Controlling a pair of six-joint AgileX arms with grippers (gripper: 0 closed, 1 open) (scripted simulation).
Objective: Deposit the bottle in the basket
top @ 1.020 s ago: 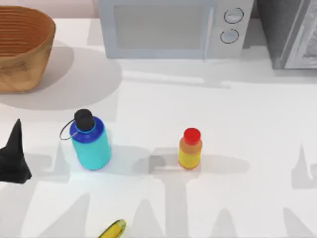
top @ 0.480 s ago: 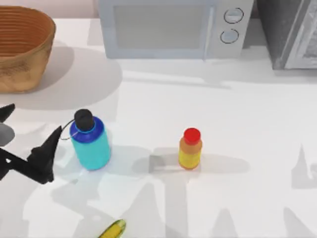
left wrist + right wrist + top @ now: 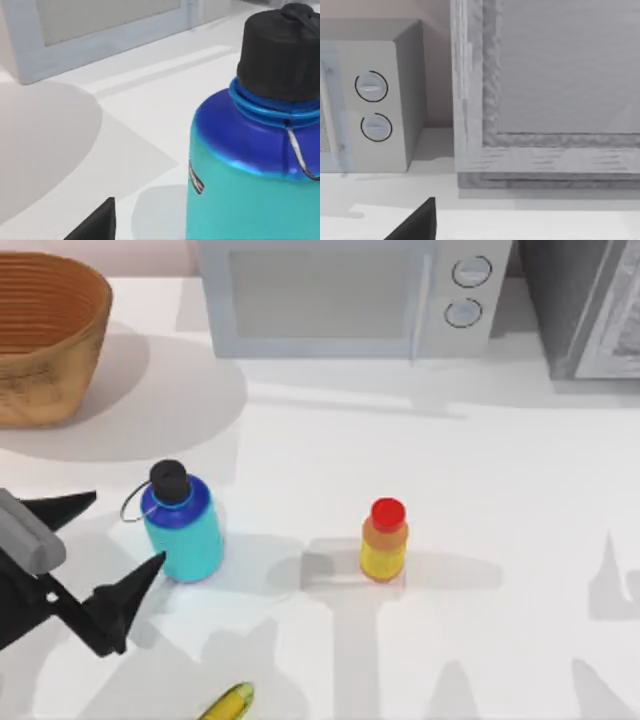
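Left gripper [image 3: 100, 540] jaws spread wide, holding nothing, at the worktop's [image 3: 480, 480] 8 o'clock edge; 1 finger tip points toward the bottle's base, the other lies well apart, level with its cap. Bottle [image 3: 182, 525] stands upright on the worktop just at the gripper's 3 o'clock, apparently untouched. Basket [image 3: 45, 340] sits at 10 o'clock, well apart. Yellow-orange bottle [image 3: 384, 540] stands near centre. Microwave [image 3: 350, 295] at 12 o'clock. Right arm's jaws: cannot tell.
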